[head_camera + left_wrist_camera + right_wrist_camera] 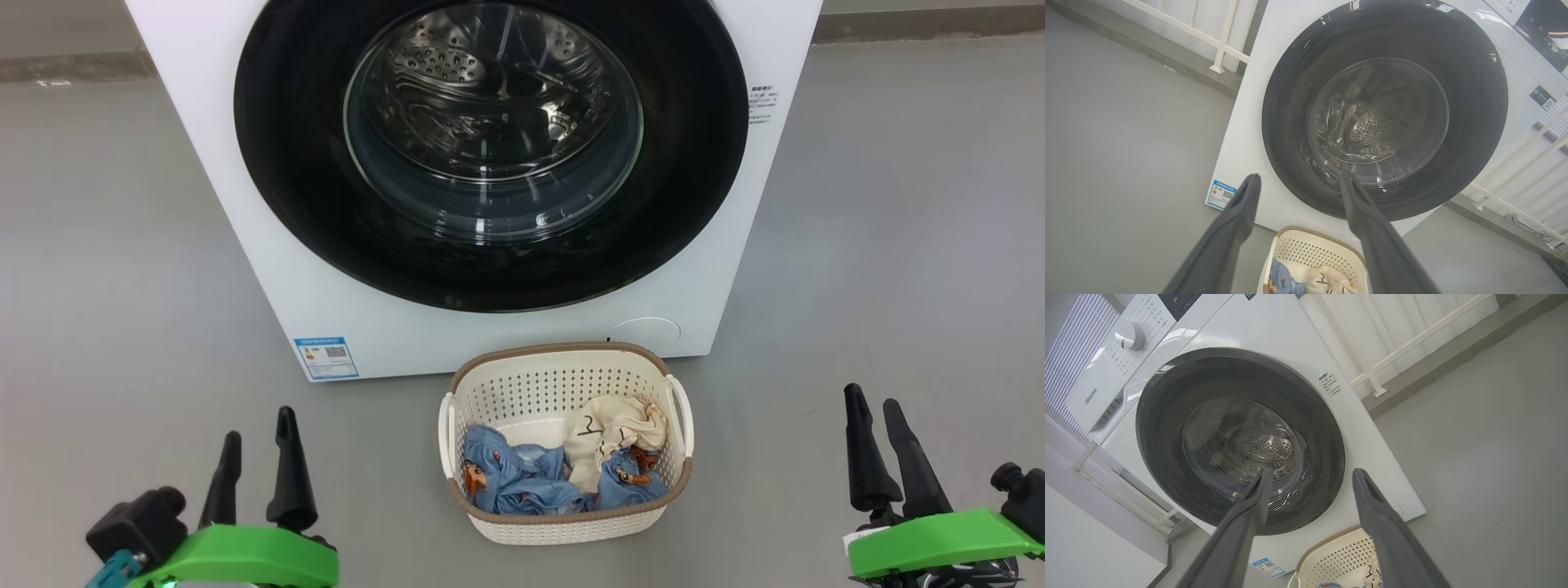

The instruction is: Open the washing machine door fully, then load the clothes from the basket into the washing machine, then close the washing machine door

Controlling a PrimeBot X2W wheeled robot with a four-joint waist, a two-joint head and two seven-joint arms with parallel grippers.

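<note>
Washing machine door (490,155), round glossy black-rimmed glass, stands shut at twelve o'clock behind the cream perforated plastic basket (555,384) of blue clothes (522,478), so with left gripper (260,425) at seven and right gripper (871,398) at five o'clock parted and empty, opening likely needs a rim grasp.

One white front-loading washing machine (392,343), one black-rimmed glass door (490,122), one cream perforated basket (563,527), one cream cloth (608,433), several crumpled blue garments (514,474).
</note>
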